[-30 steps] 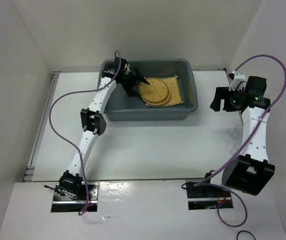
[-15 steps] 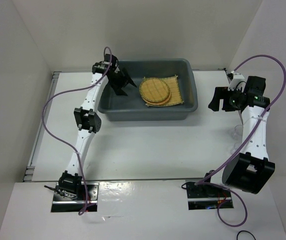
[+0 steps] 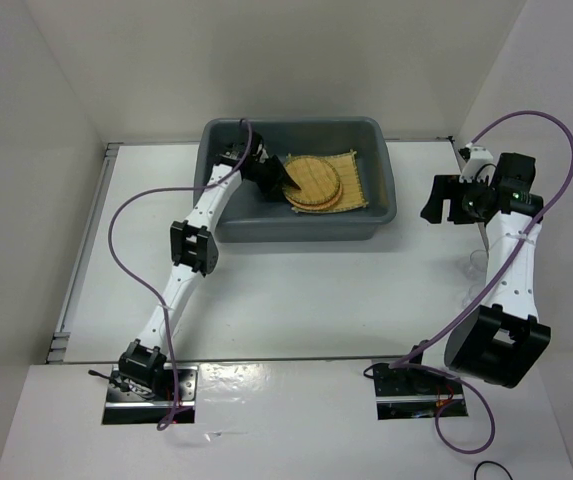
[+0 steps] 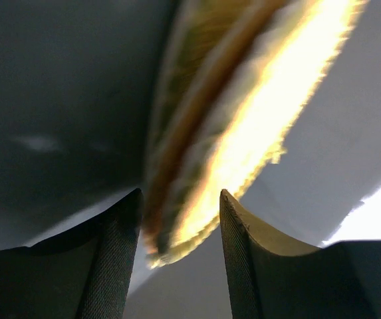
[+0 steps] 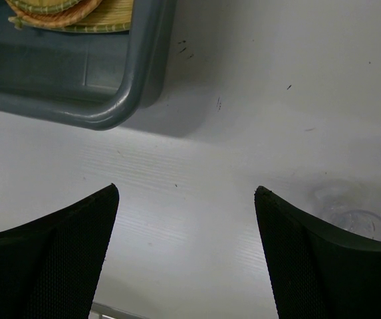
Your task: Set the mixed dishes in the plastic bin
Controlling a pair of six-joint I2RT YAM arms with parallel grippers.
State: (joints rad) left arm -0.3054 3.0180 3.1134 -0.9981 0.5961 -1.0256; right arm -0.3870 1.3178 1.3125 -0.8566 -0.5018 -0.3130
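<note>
Left gripper [image 3: 282, 178] is down inside the grey plastic bin [image 3: 306, 230], at the left edge of the woven pile. In the left wrist view its fingers [image 4: 114, 262] sit on either side of the pile's edge, which nearly fills the gap. The view is blurred, so can't tell if it's actually clamped. Two round woven discs [image 3: 312, 180] overlap on top of the square yellow straw mat [image 3: 359, 178], all on the bin floor toward its right half. Right gripper [image 5: 187, 256] hangs above the white table [image 3: 296, 295], right of the bin, jaws spread wide with nothing between them. Clear glass cup [image 5: 361, 224] stands on the table by the right wall, outside the bin and well apart from it.
</note>
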